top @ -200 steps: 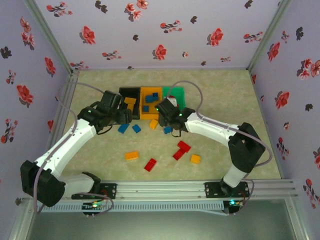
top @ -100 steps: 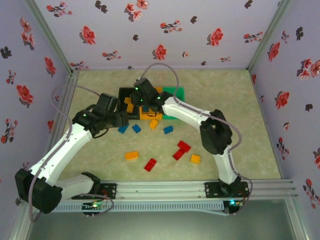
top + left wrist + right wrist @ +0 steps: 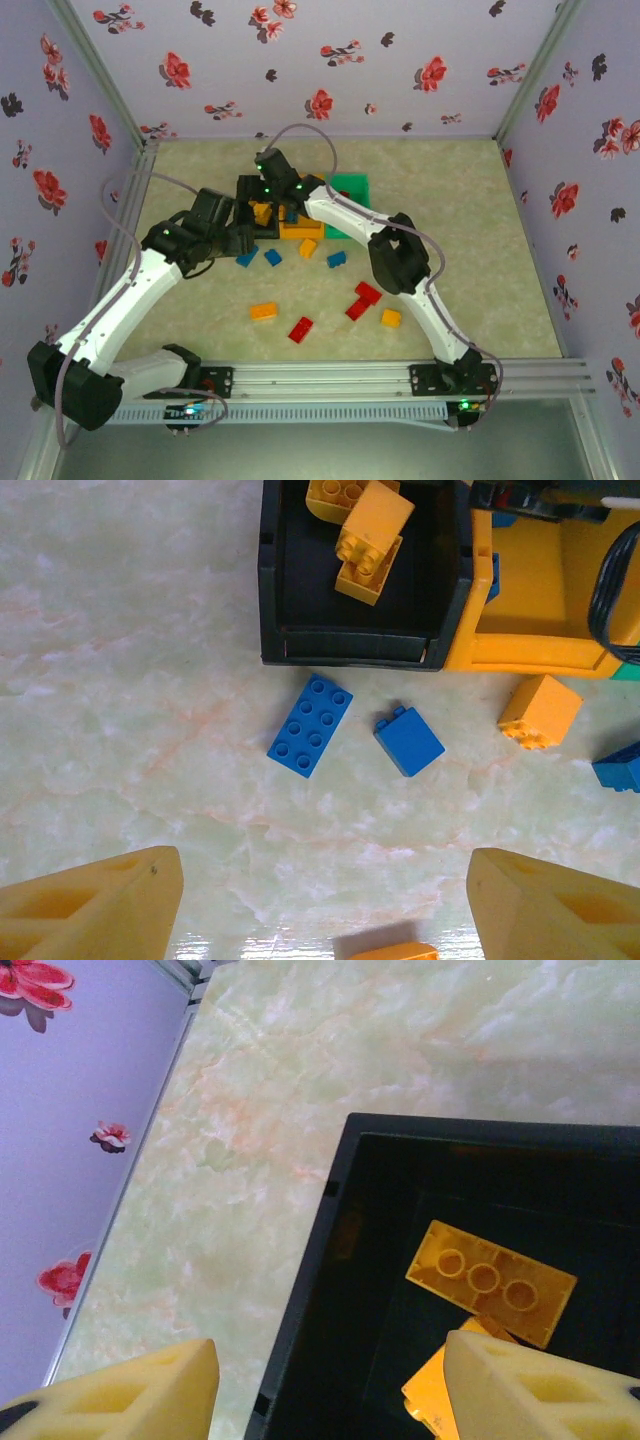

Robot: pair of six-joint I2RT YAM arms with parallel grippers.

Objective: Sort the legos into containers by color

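Right gripper (image 3: 330,1385) is now swinging over black bin (image 3: 335,1190), jaws open, empty above yellow bricks (image 3: 490,1280); left gripper (image 3: 320,900) is hovering open-jawed over blue bricks (image 3: 310,725).

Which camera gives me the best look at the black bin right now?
Left wrist: the black bin sits nearly whole from above, yellow bricks inside. Right wrist shows one corner close up, with an upturned yellow brick. Top external has it small, partly behind the right gripper.

The right tool (image 3: 330,1390) has swung left and far, from by the orange bin (image 3: 530,655) to above the black bin (image 3: 268,600). Its jaws have parted. The left tool (image 3: 320,910) has drawn slightly nearer and left.
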